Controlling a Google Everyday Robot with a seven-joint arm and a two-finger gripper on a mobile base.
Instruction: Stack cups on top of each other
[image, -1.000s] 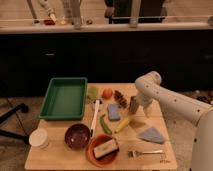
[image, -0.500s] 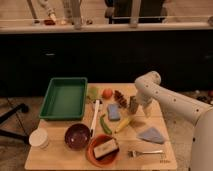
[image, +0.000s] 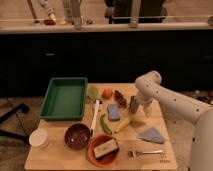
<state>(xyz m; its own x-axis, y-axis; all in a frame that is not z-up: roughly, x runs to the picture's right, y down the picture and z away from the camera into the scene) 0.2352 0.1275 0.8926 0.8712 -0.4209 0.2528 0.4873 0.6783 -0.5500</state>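
Note:
The small dark brown-grey shape near the table's back right is a finger of my gripper. My gripper (image: 136, 106) hangs from the white arm (image: 165, 97) and is open above the table near the banana. The squat cream-white cup (image: 38, 137) stands far off at the table's front left corner, upright and alone.
A green tray (image: 64, 97) is at the back left. A dark purple bowl (image: 77, 136) and an orange bowl (image: 102, 149) holding a block are at the front. A blue sponge (image: 113, 112), a banana (image: 123, 124), a blue cloth (image: 150, 134) and a fork (image: 145, 152) lie nearby.

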